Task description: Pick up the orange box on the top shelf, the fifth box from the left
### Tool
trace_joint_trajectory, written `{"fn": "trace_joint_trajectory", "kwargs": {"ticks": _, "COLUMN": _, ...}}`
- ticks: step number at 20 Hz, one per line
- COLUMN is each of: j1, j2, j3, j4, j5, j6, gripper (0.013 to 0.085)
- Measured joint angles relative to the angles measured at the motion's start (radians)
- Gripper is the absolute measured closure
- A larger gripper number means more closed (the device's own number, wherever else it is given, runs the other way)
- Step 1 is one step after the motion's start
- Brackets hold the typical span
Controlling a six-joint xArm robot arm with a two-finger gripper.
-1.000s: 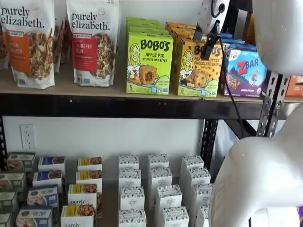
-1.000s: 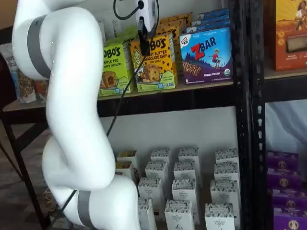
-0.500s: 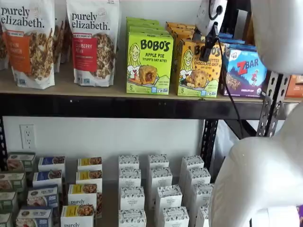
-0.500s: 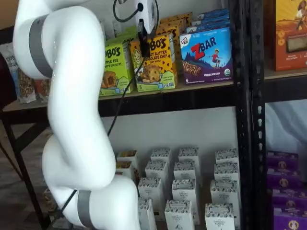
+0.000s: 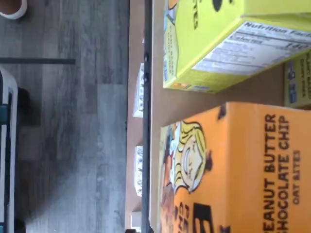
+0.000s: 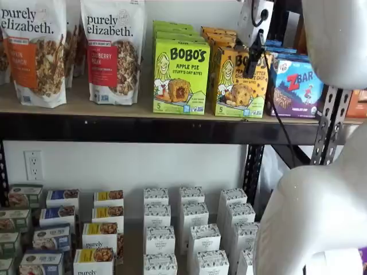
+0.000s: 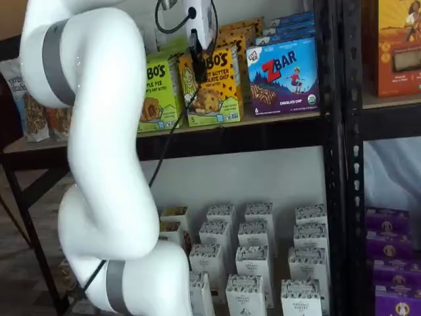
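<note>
The orange box (image 6: 239, 81), upper right on the top shelf: approach step. Tool (image 6: 253, 62) state: empty; open or closed I cannot tell. Next, I align and advance.

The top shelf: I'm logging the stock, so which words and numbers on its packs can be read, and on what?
"purely elizabeth.": two granola bags.
"BOBO'S APPLE PIE", "5": lime-green box.
"PEANUT BUTTER CHOCOLATE CHIP OAT BITES": the orange box; in a shelf view the fingers cover part of it.
"ZBAR", "CHOCOLATE CHIP": blue box.
"Nutrition Facts": lime-green box's side, wrist view.
Smaller print: unreadable.
</note>
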Motion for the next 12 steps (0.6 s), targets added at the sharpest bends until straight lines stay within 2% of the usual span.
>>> {"fn": "trace_joint_trajectory", "kwargs": {"ticks": 5, "j1": -0.004, "j2": -0.009, "j3": 0.023, "j4": 0.008, "j5": -0.018, "j6": -0.004, "gripper": 0.0130}}
{"fn": "trace_joint_trajectory", "kwargs": {"ticks": 6, "j1": -0.006, "j2": -0.010, "j3": 0.027, "j4": 0.013, "j5": -0.021, "j6": -0.005, "gripper": 0.0170}}
{"fn": "trace_joint_trajectory", "kwargs": {"ticks": 7, "j1": -0.007, "j2": -0.012, "j3": 0.030, "j4": 0.018, "j5": -0.024, "j6": -0.007, "gripper": 0.0170}}
{"fn": "trace_joint_trajectory", "kwargs": {"ticks": 9, "j1": -0.010, "j2": -0.014, "j3": 0.034, "j4": 0.027, "j5": -0.028, "j6": -0.009, "gripper": 0.0250}}
{"fn": "trace_joint_trajectory", "kwargs": {"ticks": 12, "j1": -0.010, "j2": -0.016, "j3": 0.037, "j4": 0.028, "j5": -0.030, "j6": -0.009, "gripper": 0.0290}}
